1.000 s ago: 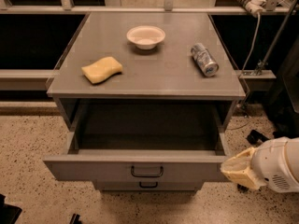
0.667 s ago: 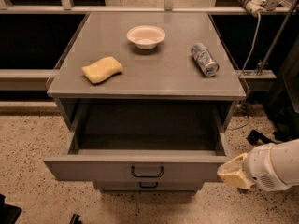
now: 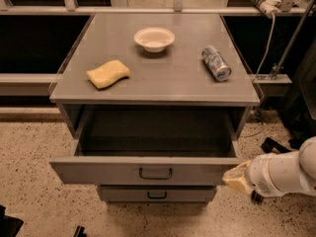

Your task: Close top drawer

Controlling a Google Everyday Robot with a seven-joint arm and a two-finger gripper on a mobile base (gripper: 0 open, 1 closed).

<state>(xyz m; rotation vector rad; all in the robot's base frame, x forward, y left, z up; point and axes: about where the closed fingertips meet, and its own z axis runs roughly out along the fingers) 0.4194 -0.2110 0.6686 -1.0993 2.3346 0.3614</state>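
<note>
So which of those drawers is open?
The top drawer, wide and pulled out; the narrower drawer beneath is shut. The gripper is by the top drawer's right corner.

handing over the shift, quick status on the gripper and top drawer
Gripper low right, by the right end of the drawer front. Top drawer wide open, pushed in only a little so far. Nothing seen blocking its way in.

I get warm, rather dim light from overhead. The grey top of the counter (image 3: 158, 83) is evenly lit. The bowl (image 3: 154, 38), sponge (image 3: 107, 73) and can (image 3: 216, 63) throw short, soft shadows, and the can carries a small glint. Inside the open top drawer (image 3: 98, 171) it is deep shade, darkest at the far wall. The end effector (image 3: 236, 179), near right by the drawer front's end, is brightly lit.
</note>
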